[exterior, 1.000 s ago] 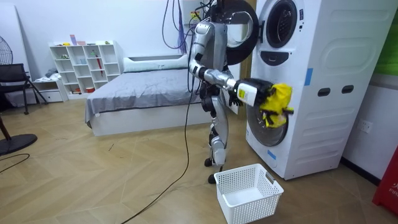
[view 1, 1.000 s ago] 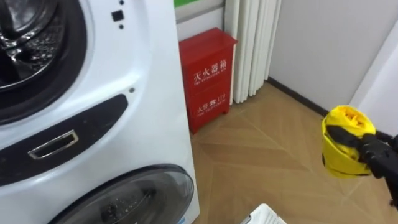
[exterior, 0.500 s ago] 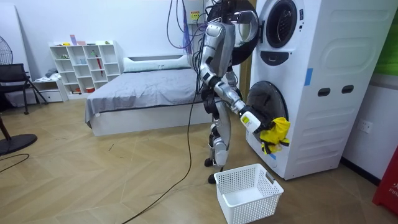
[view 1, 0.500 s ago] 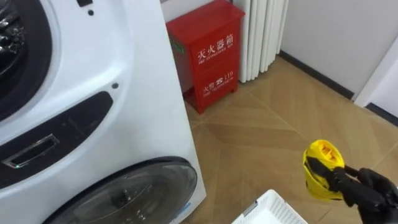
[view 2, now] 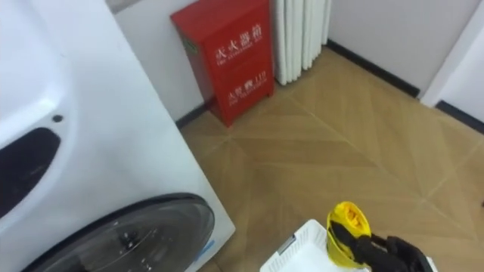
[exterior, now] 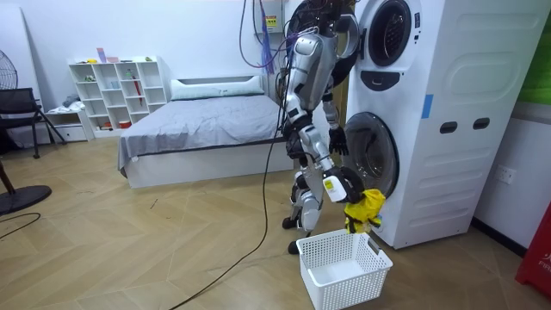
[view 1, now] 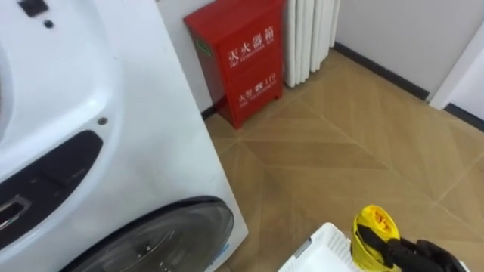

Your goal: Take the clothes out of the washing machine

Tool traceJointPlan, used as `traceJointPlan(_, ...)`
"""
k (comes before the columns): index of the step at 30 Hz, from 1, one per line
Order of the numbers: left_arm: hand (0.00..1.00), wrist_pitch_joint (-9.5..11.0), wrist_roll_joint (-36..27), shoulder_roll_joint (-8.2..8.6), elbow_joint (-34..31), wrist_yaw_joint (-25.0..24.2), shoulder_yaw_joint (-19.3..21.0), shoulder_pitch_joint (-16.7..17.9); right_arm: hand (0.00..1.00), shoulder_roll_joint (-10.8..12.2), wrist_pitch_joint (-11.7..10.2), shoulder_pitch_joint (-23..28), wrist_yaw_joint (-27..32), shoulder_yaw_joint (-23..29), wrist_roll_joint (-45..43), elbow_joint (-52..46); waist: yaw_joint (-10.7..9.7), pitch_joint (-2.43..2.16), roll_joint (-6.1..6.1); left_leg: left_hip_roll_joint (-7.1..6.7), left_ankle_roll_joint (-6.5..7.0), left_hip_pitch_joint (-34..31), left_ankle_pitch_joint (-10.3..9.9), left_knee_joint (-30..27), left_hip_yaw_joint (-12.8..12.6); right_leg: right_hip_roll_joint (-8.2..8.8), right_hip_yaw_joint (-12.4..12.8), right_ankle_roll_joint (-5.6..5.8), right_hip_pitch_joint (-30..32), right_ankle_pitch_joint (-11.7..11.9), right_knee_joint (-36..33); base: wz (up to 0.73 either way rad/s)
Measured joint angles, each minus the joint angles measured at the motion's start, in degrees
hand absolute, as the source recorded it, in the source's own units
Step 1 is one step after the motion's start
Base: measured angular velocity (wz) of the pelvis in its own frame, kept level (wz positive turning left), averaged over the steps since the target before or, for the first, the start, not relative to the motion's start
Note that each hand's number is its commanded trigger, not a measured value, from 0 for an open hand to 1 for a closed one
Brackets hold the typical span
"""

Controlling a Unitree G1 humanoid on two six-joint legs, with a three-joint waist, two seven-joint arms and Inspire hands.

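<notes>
A yellow garment is bunched in my right hand, whose dark fingers are curled round it. It hangs just above the far rim of a white laundry basket on the floor. In the room view I stand beside the stacked white washing machines, right arm reaching down, and the yellow garment dangles over the white laundry basket. My left hand hangs by the lower machine's round door. The upper machine's door stands open.
A red cabinet stands against the wall right of the machine, with white pleated curtains beside it. Behind me are a bed, a white shelf and a cable across the wooden floor.
My right arm has lowered the yellow garment from chest height to just above the basket. My head view has tilted down, bringing more of the basket into sight.
</notes>
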State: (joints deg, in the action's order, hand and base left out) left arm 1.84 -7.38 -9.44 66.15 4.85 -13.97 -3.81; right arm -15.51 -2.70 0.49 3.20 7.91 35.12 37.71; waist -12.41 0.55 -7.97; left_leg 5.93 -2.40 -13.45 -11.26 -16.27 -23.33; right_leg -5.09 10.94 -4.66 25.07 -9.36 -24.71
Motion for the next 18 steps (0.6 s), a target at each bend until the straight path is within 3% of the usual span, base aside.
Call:
traceJointPlan(3,0.0,1.0,0.0,0.0,0.3,0.0,-1.3,-0.9,0.0,0.8,-1.1,-1.4,1.7,-0.3,1.0,3.0,0.1,0.05,-0.14,-0.38,-0.09,0.2,0.3,1.0,0.2,0.07,0.2,0.01,0.3,0.0,0.0,0.0)
traceJointPlan(9,0.0,1.0,0.0,0.02,1.0,0.0,-4.4,-0.7,0.0,0.7,-1.6,-1.6,2.0,-4.0,2.5,5.2,0.3,0.11,-1.36,-0.85,-0.02,0.5,0.4,2.0,0.1,0.2,0.6,0.26,0.5,-0.1,0.0,-0.01)
traceJointPlan(18,0.0,1.1,-2.0,0.09,1.7,0.0,-5.4,0.0,0.0,0.7,-2.4,-1.5,1.5,-4.6,2.8,6.5,0.3,0.04,-1.59,-1.75,0.31,0.9,1.4,3.7,0.1,0.52,1.1,0.51,1.0,-0.2,-0.1,-0.02)
